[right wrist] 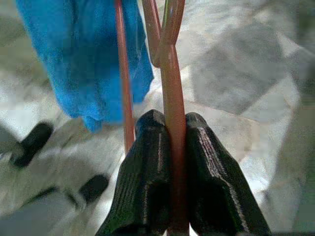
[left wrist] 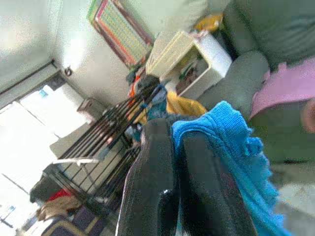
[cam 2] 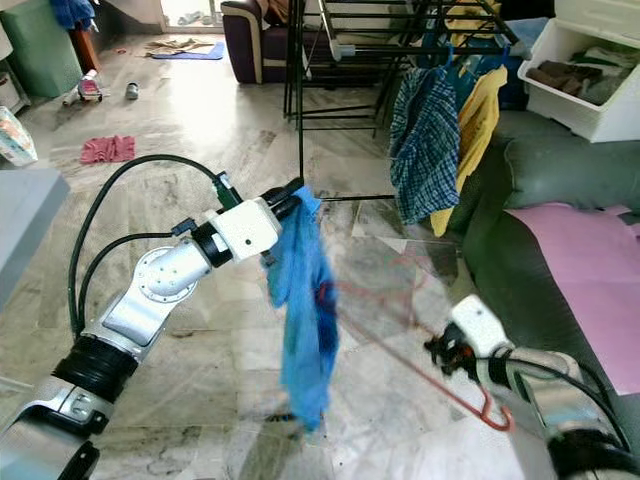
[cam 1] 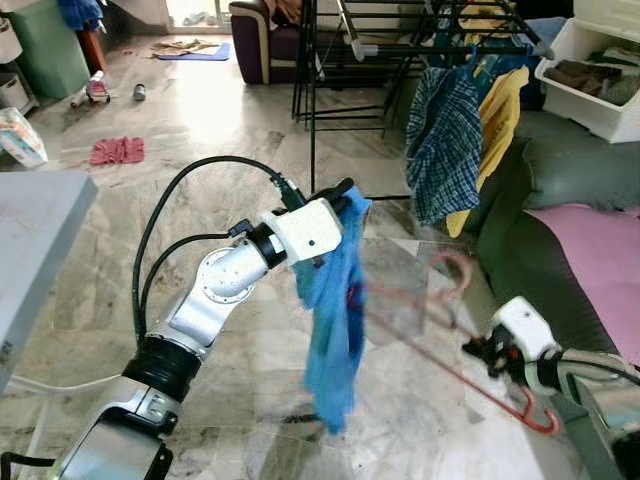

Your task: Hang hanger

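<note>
Left end effector (cam 1: 345, 190) clamps one blue cloth (cam 1: 333, 310) | right end effector (right wrist: 165, 128) clamps one red hanger (right wrist: 172, 83)

One red hanger (cam 2: 420, 350), one blue cloth (cam 2: 305, 320).

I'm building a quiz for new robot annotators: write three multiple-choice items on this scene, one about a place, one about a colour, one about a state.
1. Where does the checked shirt hang?
A. on the drying rack
B. on the white bin
C. on the floor

2. What colour is the cloth in the left gripper?
A. yellow
B. blue
C. pink

3. How does the right gripper stand on the hanger?
A. open above it
B. shut on its wire
C. apart from it

Key:
1 A, the checked shirt hangs from the drying rack.
2 B, the left gripper pinches the blue cloth.
3 B, in the right wrist view the right gripper clamps the red hanger.
</note>
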Motion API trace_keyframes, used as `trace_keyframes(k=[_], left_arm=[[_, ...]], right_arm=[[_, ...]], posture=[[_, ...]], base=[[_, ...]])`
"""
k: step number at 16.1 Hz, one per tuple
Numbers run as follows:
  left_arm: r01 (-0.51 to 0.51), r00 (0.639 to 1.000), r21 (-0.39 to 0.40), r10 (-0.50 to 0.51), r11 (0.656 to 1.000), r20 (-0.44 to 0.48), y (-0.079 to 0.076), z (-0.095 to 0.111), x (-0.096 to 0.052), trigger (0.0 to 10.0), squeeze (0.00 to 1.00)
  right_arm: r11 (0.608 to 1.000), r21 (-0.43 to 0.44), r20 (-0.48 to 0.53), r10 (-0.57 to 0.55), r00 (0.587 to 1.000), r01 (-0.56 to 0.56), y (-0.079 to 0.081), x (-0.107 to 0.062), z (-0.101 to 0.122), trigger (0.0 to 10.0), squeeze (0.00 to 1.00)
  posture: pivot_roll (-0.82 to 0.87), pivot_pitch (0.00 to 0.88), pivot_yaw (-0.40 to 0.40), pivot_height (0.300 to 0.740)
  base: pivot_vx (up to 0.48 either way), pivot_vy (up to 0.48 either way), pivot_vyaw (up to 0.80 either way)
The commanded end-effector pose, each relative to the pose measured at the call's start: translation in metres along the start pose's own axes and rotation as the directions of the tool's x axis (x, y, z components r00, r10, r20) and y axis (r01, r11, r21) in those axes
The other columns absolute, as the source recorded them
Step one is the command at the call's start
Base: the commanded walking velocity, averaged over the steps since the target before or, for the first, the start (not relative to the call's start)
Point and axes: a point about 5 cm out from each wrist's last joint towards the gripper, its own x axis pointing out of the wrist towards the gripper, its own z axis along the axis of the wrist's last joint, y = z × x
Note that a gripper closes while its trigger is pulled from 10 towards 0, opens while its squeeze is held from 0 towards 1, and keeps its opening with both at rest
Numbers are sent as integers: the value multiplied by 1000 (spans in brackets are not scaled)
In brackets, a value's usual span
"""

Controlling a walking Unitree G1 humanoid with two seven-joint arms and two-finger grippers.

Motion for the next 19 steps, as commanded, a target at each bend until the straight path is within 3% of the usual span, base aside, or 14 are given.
trace_keyframes(k=[1, 3, 4, 5, 6, 8, 9, 11, 12, 13, 16, 18, 19], left_arm=[[-28, 996, -7, 28, 1000, 85, 6, 17, 5, 10000, 0], [-18, 994, -39, 22, 999, 106, -3, 21, 7, 10000, 0], [-35, 989, -91, 47, 995, 141, -15, 31, 10, 10000, 0], [-30, 987, -119, 48, 993, 154, -22, 35, 12, 10000, 0], [0, 988, -94, 15, 996, 155, -30, 36, 13, 10000, 0], [25, 992, -27, -22, 999, 123, -36, 30, 15, 10000, 0], [19, 998, 23, -20, 1000, 67, -26, 18, 15, 10000, 0], [1, 1000, 47, -2, 999, 5, -13, 7, 12, 10000, 0], [-8, 999, 74, 11, 997, -48, -5, -2, 10, 10000, 0], [-17, 992, 118, 32, 993, -125, 6, -16, 5, 10000, 0], [47, 972, 180, -3, 983, -236, 14, -38, -5, 10000, 0], [108, 952, 215, -39, 971, -303, 17, -53, -16, 10000, 0], [112, 947, 226, -35, 968, -320, 20, -57, -19, 10000, 0]], right_arm=[[991, 71, 38, -119, 992, 116, -13, -1, 7, 10000, 0], [950, 210, 130, -262, 956, 231, -26, 0, 23, 10000, 0], [851, 463, 274, -402, 874, 247, -38, 0, 50, 10000, 0], [823, 522, 319, -433, 843, 225, -39, 0, 62, 10000, 0], [830, 523, 362, -422, 831, 193, -36, 3, 73, 10000, 0], [894, 436, 443, -313, 840, 102, -22, 10, 93, 10000, 0], [950, 298, 465, -230, 855, 94, -13, 12, 98, 10000, 0], [956, 287, 480, -190, 857, 51, -10, 10, 100, 10000, 0], [979, 201, 460, -116, 881, 24, -5, 8, 97, 10000, 0], [999, 41, 404, 15, 915, -34, 4, 2, 87, 10000, 0], [975, -166, 292, 190, 938, -146, 11, -15, 75, 10000, 0], [941, -291, 203, 238, 950, -173, 9, -26, 74, 10000, 0], [933, -314, 185, 243, 952, -177, 8, -28, 74, 10000, 0]], posture=[[38, 62, -75, 740], [35, 61, -75, 740], [32, 58, -78, 740], [34, 56, -81, 740], [36, 55, -84, 740], [37, 53, -88, 740], [38, 50, -88, 740], [36, 48, -84, 740], [36, 48, -84, 740], [36, 52, -73, 740], [31, 54, -59, 740], [28, 57, -45, 740], [29, 60, -40, 740]], base=[[0, 0, 0], [0, 0, 0], [0, 0, 0], [0, 0, 0], [0, 0, 0], [0, 0, 0], [0, 0, 0], [0, 0, 0], [0, 0, 0], [0, 0, 0], [0, 0, 0], [0, 0, 0], [0, 0, 0]])
